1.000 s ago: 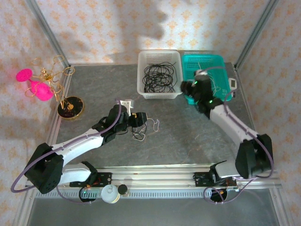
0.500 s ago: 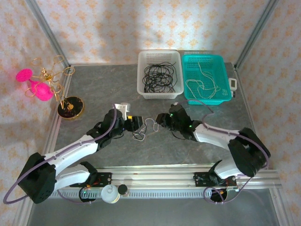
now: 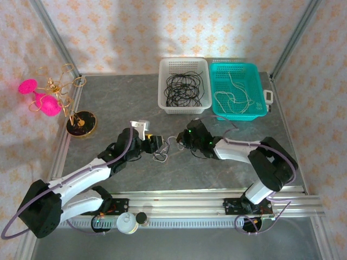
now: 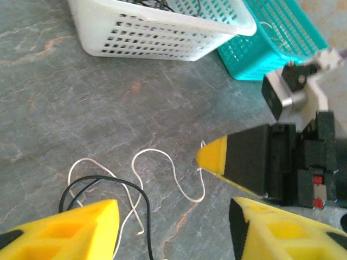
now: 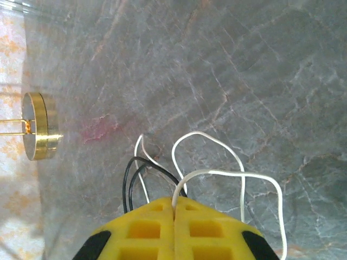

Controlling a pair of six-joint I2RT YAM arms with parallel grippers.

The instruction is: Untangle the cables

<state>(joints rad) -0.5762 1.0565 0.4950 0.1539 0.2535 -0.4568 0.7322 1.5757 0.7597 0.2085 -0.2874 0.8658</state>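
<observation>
A small tangle of cables, one white and one black, lies on the grey table between my two grippers. My right gripper is shut on the white cable, which rises from the seam between its yellow fingers. The black cable loops just ahead of them. My left gripper is open, its yellow fingers wide apart over the white cable and the black cable. The right gripper's tip shows pinching the white cable's end.
A white basket holding black cables and a teal basket holding white cables stand at the back. A gold-based wire stand with pink flowers is at the left. Aluminium rails run along the near edge.
My right arm came from over the teal basket down to the tangle and shut on the white cable. My left gripper shifted slightly and its fingers narrowed somewhat.
</observation>
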